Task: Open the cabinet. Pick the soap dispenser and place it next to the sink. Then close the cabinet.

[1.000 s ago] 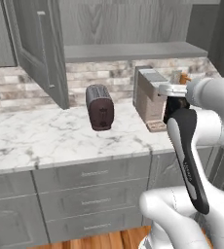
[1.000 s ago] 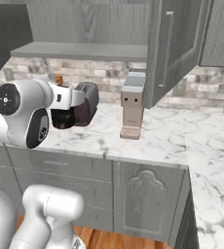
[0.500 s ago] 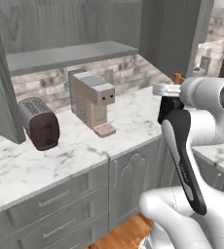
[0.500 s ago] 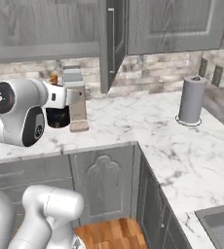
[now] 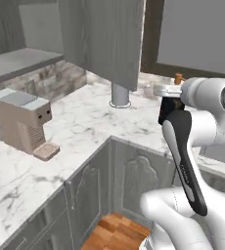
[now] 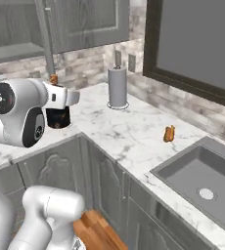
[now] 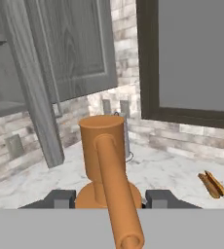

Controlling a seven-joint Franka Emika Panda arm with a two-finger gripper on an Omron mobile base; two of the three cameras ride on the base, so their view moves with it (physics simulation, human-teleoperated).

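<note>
I have the soap dispenser (image 7: 104, 160) pinched in my hand (image 7: 106, 199), one finger on each side of its round orange base, with the pump spout pointing back toward the hand camera. In the left base view its orange top (image 5: 178, 78) peeks up just above my wrist, and in the right base view it shows above my hand (image 6: 58, 117) in the same way.

The cabinet (image 7: 46, 63) stands open; its door hangs out over the marble tabletop (image 6: 134, 132). So opening and picking look done, and I judge myself mid-carry, on the way to the sink (image 6: 202, 176), which lies well apart from my hand at the far end of the corner run.

Between here and there stand a grey paper towel roll (image 6: 117, 87) against the backsplash and a small orange-brown item (image 6: 168, 133) lying on the marble near the sink rim. Next I need to swing the dispenser past the roll, keep it upright, and lower it onto bare marble just beside the basin, clear of that small item, before letting go. The cabinet still needs closing afterwards.
</note>
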